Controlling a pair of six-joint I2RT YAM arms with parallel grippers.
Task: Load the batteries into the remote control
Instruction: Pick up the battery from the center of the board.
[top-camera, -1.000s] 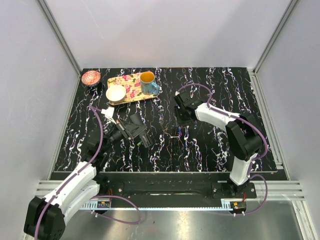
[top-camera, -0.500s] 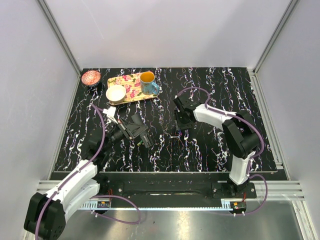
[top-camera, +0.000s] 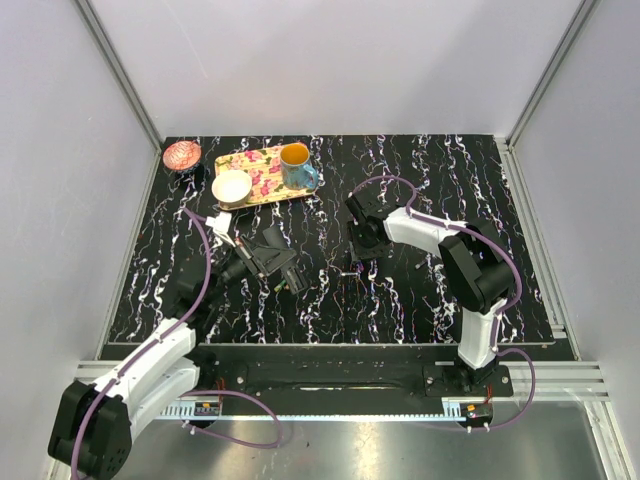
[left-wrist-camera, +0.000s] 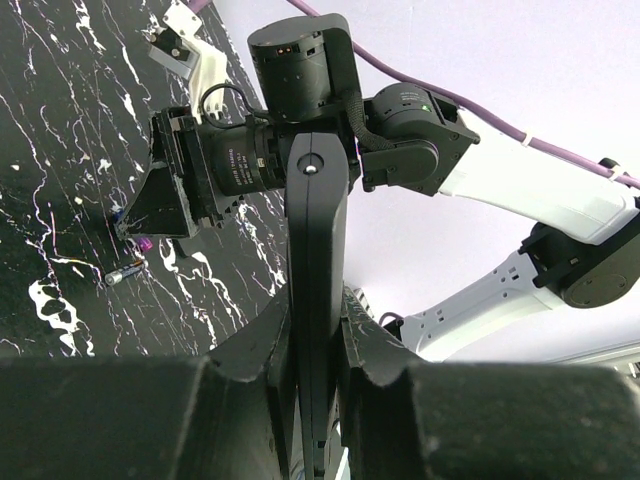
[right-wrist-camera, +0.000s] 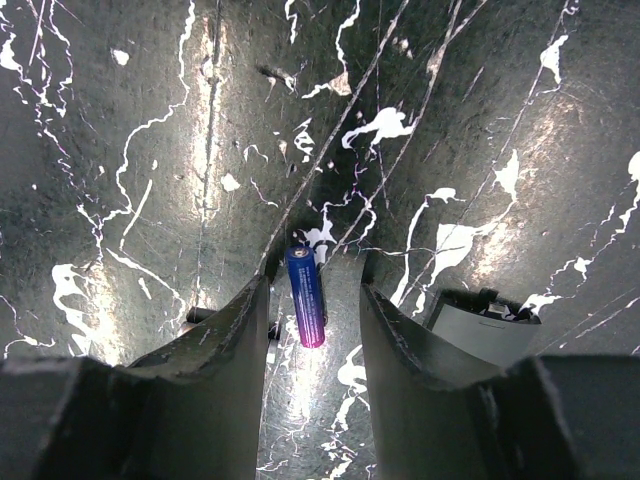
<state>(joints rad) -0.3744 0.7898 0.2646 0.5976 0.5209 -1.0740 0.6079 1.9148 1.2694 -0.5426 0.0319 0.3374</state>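
My left gripper (top-camera: 258, 263) is shut on the remote control (top-camera: 280, 262), a flat black slab held just above the table. In the left wrist view the remote control (left-wrist-camera: 318, 230) stands edge-on between my pinching fingers. My right gripper (top-camera: 360, 250) is open and low over the table. In the right wrist view a blue-purple battery (right-wrist-camera: 306, 296) lies on the table between the open fingers (right-wrist-camera: 235, 330), touching neither. A second battery (left-wrist-camera: 125, 272) lies on the table beside the right gripper in the left wrist view.
A floral yellow tray (top-camera: 262, 180) at the back left holds a blue mug (top-camera: 297, 166) and a white bowl (top-camera: 231, 186). A pink bowl (top-camera: 182, 154) sits at the far left corner. A grey-white object (right-wrist-camera: 478, 333) shows behind my right finger.
My right gripper has come down and slightly nearer over the batteries, and its arm has folded leftward. My left gripper still holds the remote control, nearly in place.
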